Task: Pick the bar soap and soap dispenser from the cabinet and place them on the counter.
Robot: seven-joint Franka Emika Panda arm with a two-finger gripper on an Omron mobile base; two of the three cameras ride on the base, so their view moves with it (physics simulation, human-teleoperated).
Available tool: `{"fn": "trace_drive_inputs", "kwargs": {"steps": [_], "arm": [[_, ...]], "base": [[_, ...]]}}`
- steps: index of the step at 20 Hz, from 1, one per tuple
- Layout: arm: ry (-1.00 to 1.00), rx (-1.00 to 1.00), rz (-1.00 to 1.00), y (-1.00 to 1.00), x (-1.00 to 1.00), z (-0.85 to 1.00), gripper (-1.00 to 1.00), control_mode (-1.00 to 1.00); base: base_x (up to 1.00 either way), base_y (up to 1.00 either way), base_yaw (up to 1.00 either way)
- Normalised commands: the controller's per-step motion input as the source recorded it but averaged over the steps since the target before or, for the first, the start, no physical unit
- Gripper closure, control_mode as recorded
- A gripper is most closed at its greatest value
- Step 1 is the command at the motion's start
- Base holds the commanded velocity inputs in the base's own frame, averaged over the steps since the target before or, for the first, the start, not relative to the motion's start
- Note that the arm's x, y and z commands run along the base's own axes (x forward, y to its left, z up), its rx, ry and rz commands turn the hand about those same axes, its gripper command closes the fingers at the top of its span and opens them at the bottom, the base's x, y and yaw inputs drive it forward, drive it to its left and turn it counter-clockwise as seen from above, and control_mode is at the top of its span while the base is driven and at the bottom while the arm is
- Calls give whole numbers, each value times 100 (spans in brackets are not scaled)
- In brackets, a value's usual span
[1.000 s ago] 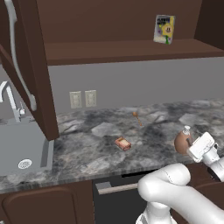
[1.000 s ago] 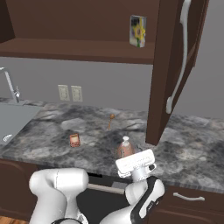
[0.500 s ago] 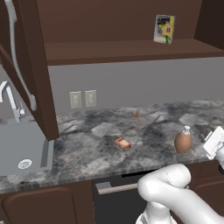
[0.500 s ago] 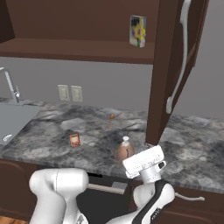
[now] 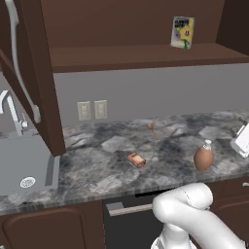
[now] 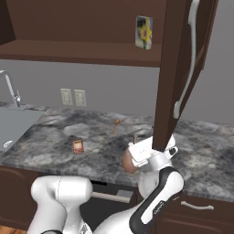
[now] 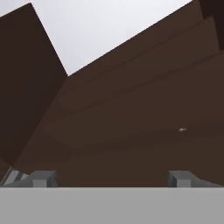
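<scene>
The brown pear-shaped soap dispenser bottle [image 5: 203, 157] stands upright on the grey and black marbled stone surface [image 5: 107, 160], close to its front edge. The tiny orange-pink bar soap [image 5: 137, 159] lies flat further along toward the grey sink [image 5: 22, 163], well apart from the bottle, with open stone between them. The dark brown wooden wall cabinet [image 5: 136, 53] hangs above with doors open. The pincer [image 7: 111, 177] is spread wide, holding nothing, facing dark wood. From the right, the wrist half-hides the bottle.

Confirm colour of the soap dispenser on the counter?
Brown soap dispenser with a white pump top, clearest in the left base view.
</scene>
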Motion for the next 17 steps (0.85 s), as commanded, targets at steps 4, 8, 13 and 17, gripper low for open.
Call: {"fn": "trace_drive_inputs", "kwargs": {"steps": [4,8,13,17], "arm": [[4,0,-1,0,-56,100,-100,-100],[10,0,-3,23,-52,100,-100,-100],[11,0,-1,38,-54,100,-100,-100],[9,-2,0,55,-54,100,-100,-100]], "base": [[0,0,0],[0,0,0],[0,0,0],[0,0,0]]}}
